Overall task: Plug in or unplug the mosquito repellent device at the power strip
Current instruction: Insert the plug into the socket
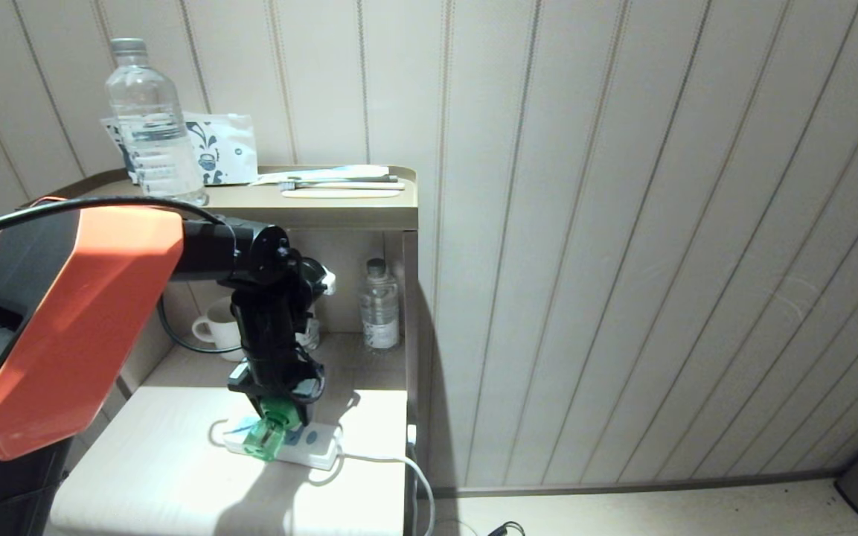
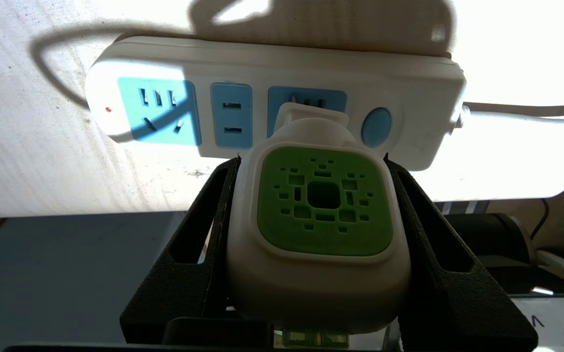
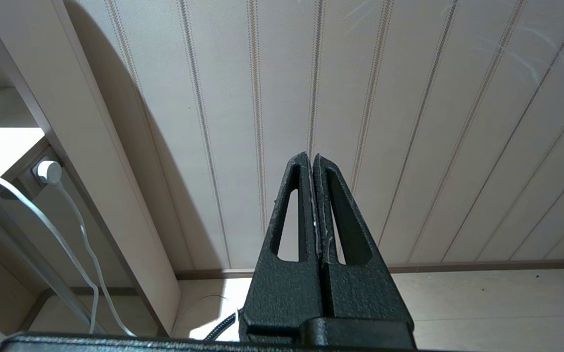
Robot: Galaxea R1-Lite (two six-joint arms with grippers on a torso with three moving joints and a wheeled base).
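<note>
On the sunlit lower table [image 1: 175, 461], near its front right part: power strip [image 1: 309, 447], lying flat, white cord [image 1: 399, 465] trailing off the right edge. Above it, left claw [image 1: 274, 417] pointing down, clamped on the mosquito repellent device [image 1: 269, 435], green bottle end tilted toward the camera in the head view. In the left wrist view only: black fingers [image 2: 198, 234] pressed against both white flanks of the mosquito repellent device [image 2: 318, 215], green vented face up toward the lens, plug stub just at the third blue outlet of the power strip [image 2: 272, 63]; whether prongs seated or not, cannot tell. Two outlets beside it bare, round blue button on the other side. In the right wrist view only: right claw [image 3: 311, 161] closed, fingertips together, held before the panelled wall well away from the work.

Behind the arm in the recess: white mug [image 1: 216, 327] and small water bottle [image 1: 379, 305]. On the upper shelf [image 1: 339, 208]: large water bottle [image 1: 149, 126], printed packet [image 1: 224, 149]. Cabinet side panel close right of the strip; open tabletop to the left.
</note>
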